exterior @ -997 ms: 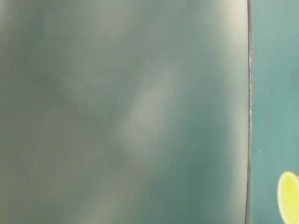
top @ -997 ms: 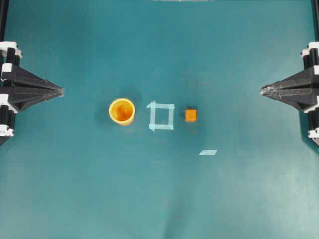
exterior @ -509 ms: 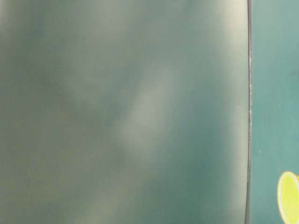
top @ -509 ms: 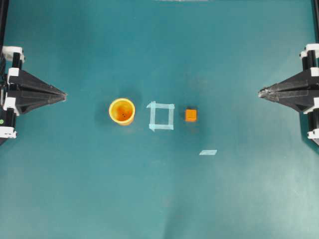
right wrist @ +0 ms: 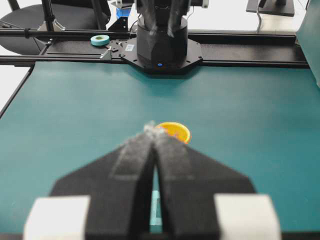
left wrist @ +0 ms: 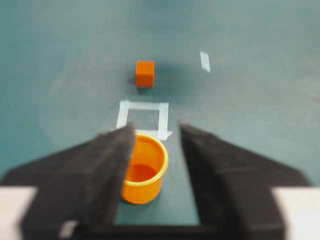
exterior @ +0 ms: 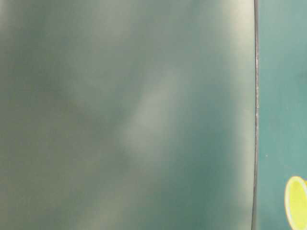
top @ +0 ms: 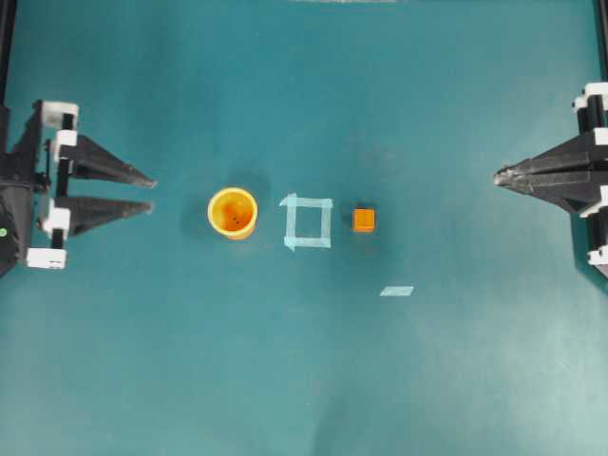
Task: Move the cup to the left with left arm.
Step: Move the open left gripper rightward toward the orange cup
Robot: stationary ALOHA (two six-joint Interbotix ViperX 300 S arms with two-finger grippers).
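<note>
Left gripper (top: 152,192) is seen at the left edge of the overhead view, jaws apart with a clear gap, tips pointed toward the cup (top: 233,213). Nothing is held between them. The cup is found upright on the teal table (top: 304,380), a little right of the gripper tips and apart from them.

In the left wrist view the cup (left wrist: 144,168) is framed low between the two spread fingers (left wrist: 210,165), partly covered by the left-hand one; contact cannot be told there because of blur.

Just right of the cup, a square outlined in pale tape (top: 308,221) is marked on the table, and the cup is placed outside it. Further right, a small orange cube (top: 364,220) is set near the square's other side. A loose tape strip (top: 396,291) is stuck lower right of the cube.

Right gripper (top: 498,176) is parked at the right edge, jaws pressed together, well apart from everything.

Table-level view is mostly blur; only a yellow rim (exterior: 296,203) is caught at its lower right.
</note>
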